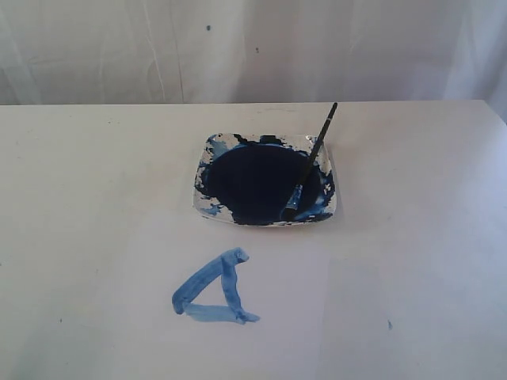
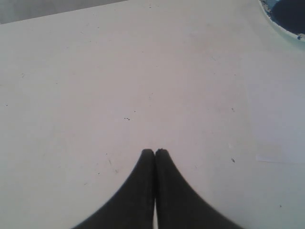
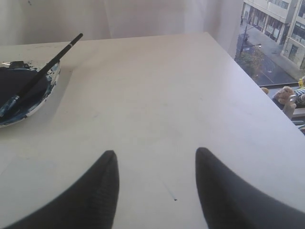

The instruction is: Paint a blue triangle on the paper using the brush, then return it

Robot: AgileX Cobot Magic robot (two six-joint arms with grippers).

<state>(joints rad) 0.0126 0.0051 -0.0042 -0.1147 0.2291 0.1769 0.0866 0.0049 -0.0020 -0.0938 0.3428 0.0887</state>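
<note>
The blue triangle [image 1: 202, 279], in thick light-blue strokes, is painted on the white paper [image 1: 285, 293] in front of the paint dish [image 1: 203, 170]. The black-handled brush [image 1: 311, 158] lies free in the dish, its tip in the dark-blue paint and its handle leaning over the far right rim. Neither gripper shows in the exterior view. My left gripper [image 2: 155, 151] is shut and empty above bare tabletop, with a corner of the dish [image 2: 279, 26] and an edge of the paper [image 2: 286, 133] beyond it. My right gripper [image 3: 156, 153] is open and empty, well away from the brush [image 3: 43, 72] and dish [image 3: 33, 107].
A white curtain [image 1: 253, 47] hangs behind the table's far edge. In the right wrist view the table's side edge [image 3: 257, 90] runs beside a window onto a street [image 3: 271, 38].
</note>
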